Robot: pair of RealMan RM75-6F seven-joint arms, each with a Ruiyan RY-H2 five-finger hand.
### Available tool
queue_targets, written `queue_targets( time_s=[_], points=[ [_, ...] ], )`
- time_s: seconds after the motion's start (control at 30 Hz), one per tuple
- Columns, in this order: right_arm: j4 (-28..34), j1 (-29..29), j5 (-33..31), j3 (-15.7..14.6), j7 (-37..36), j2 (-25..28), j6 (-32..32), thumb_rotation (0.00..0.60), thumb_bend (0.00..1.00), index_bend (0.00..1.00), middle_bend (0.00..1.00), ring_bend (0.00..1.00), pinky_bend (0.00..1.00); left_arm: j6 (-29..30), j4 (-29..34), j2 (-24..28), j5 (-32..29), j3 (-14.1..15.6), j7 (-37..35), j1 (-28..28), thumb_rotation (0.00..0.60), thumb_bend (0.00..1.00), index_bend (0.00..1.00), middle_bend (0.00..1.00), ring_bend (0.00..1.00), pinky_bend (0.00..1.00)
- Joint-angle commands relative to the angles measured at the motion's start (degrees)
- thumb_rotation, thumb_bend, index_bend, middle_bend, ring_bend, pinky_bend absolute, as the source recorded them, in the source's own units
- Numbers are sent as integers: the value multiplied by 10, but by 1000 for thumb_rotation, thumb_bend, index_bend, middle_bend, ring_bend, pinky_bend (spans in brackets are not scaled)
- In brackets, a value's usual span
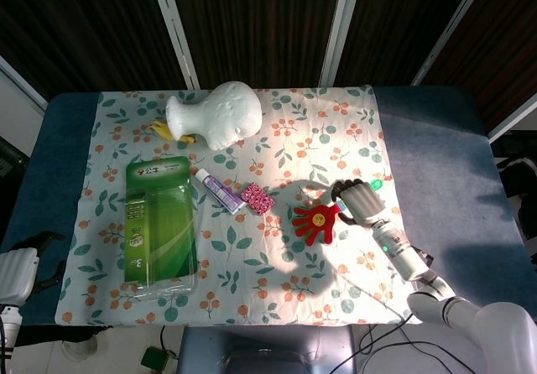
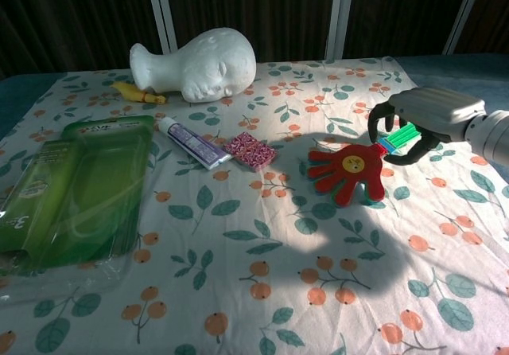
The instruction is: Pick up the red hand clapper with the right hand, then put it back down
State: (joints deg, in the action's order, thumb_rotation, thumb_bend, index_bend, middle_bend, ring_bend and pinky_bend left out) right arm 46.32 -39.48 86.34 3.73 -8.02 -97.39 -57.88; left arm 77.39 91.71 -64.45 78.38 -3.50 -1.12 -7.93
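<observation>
While the right hand (image 2: 413, 128) is curling round the green handle (image 2: 400, 138) of the red hand-shaped plastic clapper (image 2: 347, 171), the toy's palm end is tilting up off the floral cloth (image 1: 277, 261), w/ its shadow showing beneath it in the chest view. So the lift looks just begun, judging by that gap; the put-down isn't done yet. Fingers (image 2: 380, 118) are wrapping the handle from above and the thumb side is closing under it, prob. because the handle is the only slim part the hand can close on; the flat red palm w/ its yellow smiley is hanging free toward the robot's left. In the head view the same right hand (image 1: 361, 199) is sitting just right of the clapper (image 1: 317, 220), near the cloth's right edge.

The left hand (image 1: 33, 261) is held up at the worktop's near-left corner, away from the job; can't tell if it's spread or curled, too little showing.

Also lying on the floral cloth: white foam mannequin head (image 1: 216, 114) on its side, yellow rubber toy (image 1: 164, 129) beside it, green blister pack (image 1: 158, 223), white-purple tube (image 1: 220, 191), small pink patterned block (image 1: 256, 196), all well apart from the clapper, so nothing is crowding the lift.
</observation>
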Motion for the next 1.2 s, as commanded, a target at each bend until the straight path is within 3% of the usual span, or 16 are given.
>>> queue_targets(
  time_s=[0.03,0.2,0.33,0.5,0.67,0.93,1.1,1.2],
  points=[
    [10,3,4,2,0,3,-12,600,503,809,554,649,742,0,0,0,0,0,0,0,600,406,326,282,291,347],
    [33,7,7,7,-6,10,-36,600,536,813,675,807,869,-1,-2,0,-1,0,-2,0,600,406,326,281,291,347],
    [41,9,8,9,-7,13,-45,600,559,813,726,867,913,-2,-2,0,-1,0,-2,0,600,405,326,281,291,347],
    [115,34,5,27,-68,35,-111,600,600,814,783,936,962,-2,-1,0,0,1,0,-1,600,406,326,281,291,347],
    [181,60,13,43,-198,60,-176,600,610,813,784,937,962,0,0,0,0,0,1,0,600,406,326,281,291,348],
    [211,107,21,55,-438,85,-264,600,640,813,784,937,962,-2,2,-1,2,2,5,-1,600,406,326,281,291,347],
    [237,115,15,48,-590,118,-238,600,650,813,783,937,962,-4,2,-2,2,3,9,-3,600,406,326,281,291,347],
    [231,109,11,43,-580,131,-206,600,656,814,783,937,962,-5,3,-3,2,3,12,-3,600,406,326,281,291,347]
  ],
)
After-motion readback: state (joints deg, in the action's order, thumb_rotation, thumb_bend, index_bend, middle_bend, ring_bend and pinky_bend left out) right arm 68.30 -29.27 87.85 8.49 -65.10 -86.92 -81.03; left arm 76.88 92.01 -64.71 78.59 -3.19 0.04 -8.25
